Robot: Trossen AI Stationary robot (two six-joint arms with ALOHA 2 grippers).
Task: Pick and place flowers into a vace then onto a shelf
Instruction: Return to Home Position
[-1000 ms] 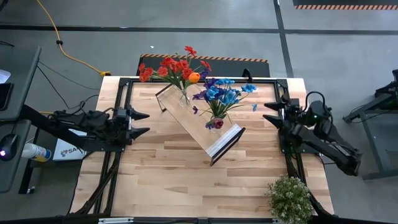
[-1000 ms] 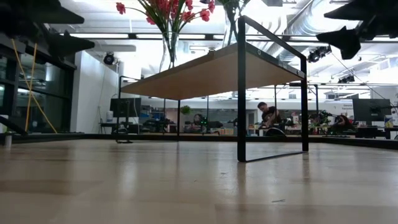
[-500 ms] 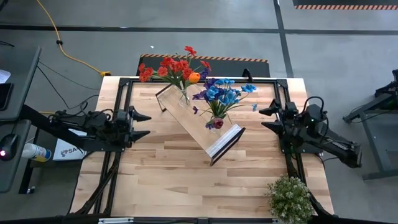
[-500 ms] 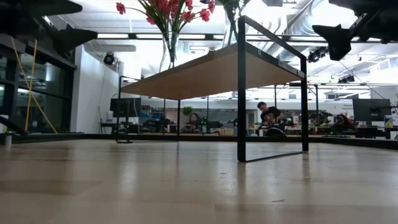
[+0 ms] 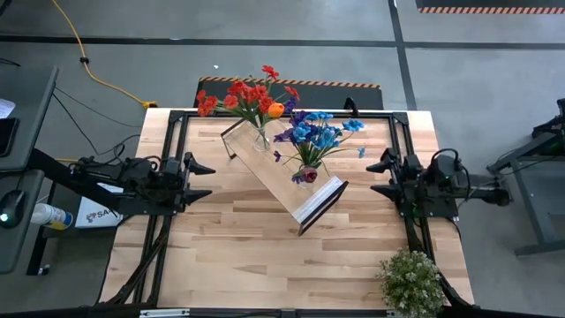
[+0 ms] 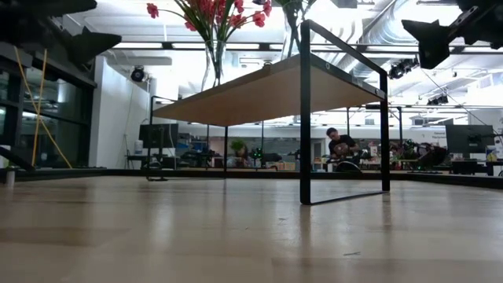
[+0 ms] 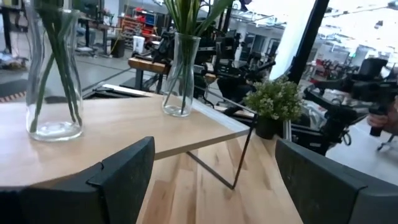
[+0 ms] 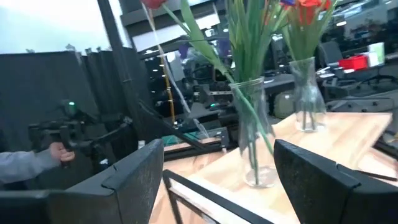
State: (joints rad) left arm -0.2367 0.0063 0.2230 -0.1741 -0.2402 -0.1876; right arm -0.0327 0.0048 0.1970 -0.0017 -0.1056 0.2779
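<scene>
Table (image 5: 238,256); flowers (image 5: 252,93) shelved; left gripper (image 5: 210,177), right gripper (image 5: 380,173) spread

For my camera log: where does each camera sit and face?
High: overhead, straight down; left arm, right arm, shelf, flowers.
Low: tabletop height, level under shelf; arm parts at top corners.
Left wrist: on left arm, facing shelf; own open fingers.
Right wrist: on right arm, facing shelf; own open fingers.
Shared: both wrist views show both vases.

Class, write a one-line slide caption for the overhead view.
Red flowers and blue flowers stand in vases on the shelf; left gripper and right gripper, both open, wait at the table's sides.
</scene>
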